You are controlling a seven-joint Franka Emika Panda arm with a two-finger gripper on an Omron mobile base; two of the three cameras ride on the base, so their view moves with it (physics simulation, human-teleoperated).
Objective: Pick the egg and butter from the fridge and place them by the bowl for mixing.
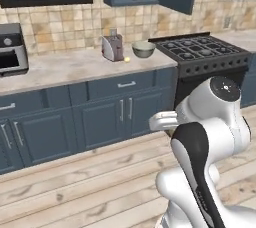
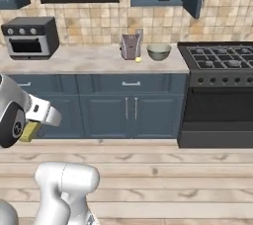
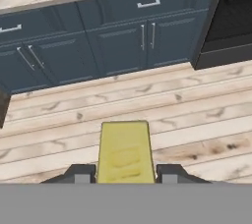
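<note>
Kitchen floor below; jaws clamped on butter [image 3: 123, 152] across its long sides, soft and slippery, likely dents; egg [image 1: 127, 59] beside bowl [image 1: 143, 49] on tabletop [image 1: 65, 67].

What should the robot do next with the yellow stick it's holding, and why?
Probably carry the butter toward the counter. The gripper is shut on it over the wooden floor, while the egg already lies beside the bowl.
</note>
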